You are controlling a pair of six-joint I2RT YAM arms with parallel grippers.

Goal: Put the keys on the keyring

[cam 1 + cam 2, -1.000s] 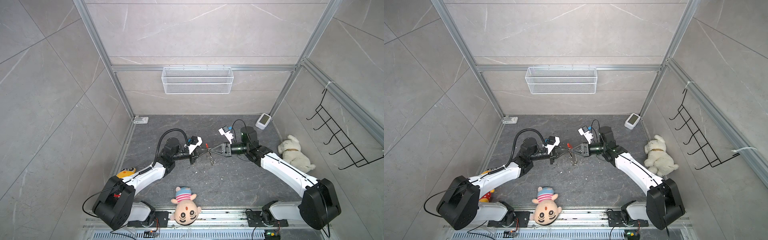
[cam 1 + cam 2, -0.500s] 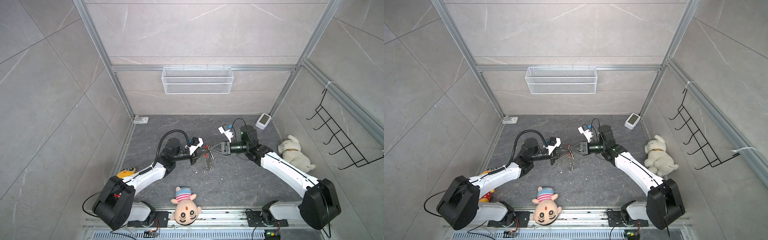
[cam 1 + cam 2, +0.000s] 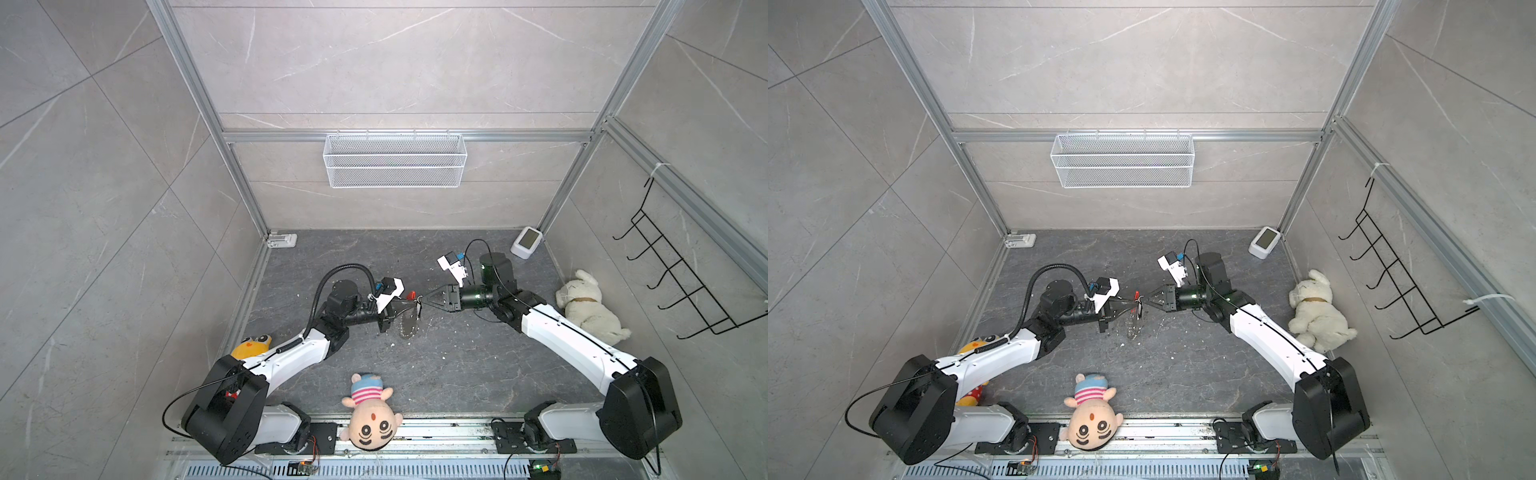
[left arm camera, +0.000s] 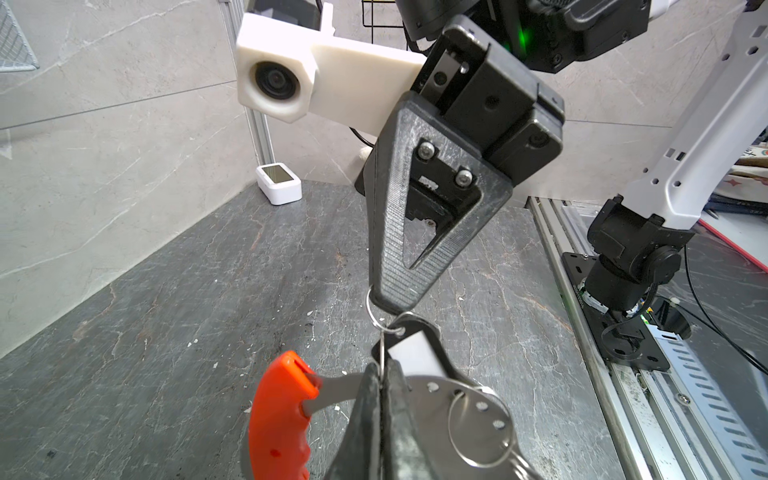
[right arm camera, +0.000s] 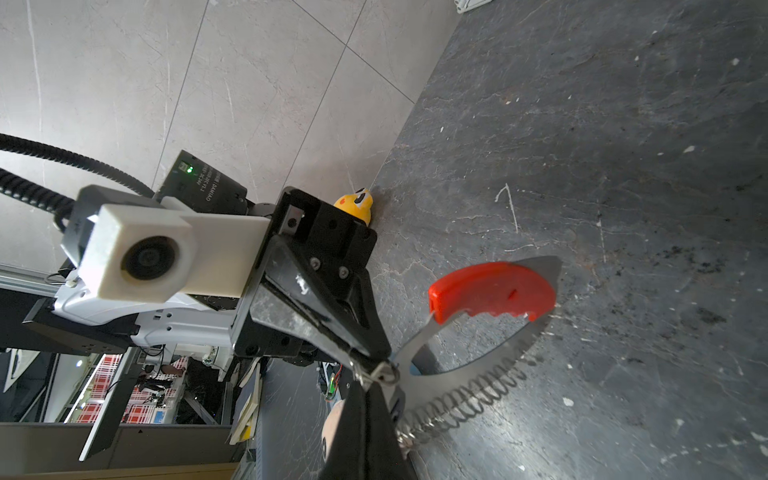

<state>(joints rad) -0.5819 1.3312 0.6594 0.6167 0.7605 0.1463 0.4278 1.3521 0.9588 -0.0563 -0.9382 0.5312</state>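
Left wrist view: left gripper (image 4: pixel 380 374) clamped on the keyring (image 4: pixel 469 399) band, right gripper (image 4: pixel 388 297) pinching the small split ring (image 4: pixel 372 312) of the keys (image 4: pixel 413 353) — the tips have drawn nearly together, so we judge threading imminent — not yet done.

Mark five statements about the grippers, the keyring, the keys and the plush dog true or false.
1. The left gripper and the right gripper are both shut. True.
2. The keyring lies flat on the table. False: the left gripper holds it above the table.
3. The keyring's plastic segment is blue. False: it is red.
4. The white plush dog lies beside the right arm. True.
5. The right gripper pinches the small ring on the keys. True.
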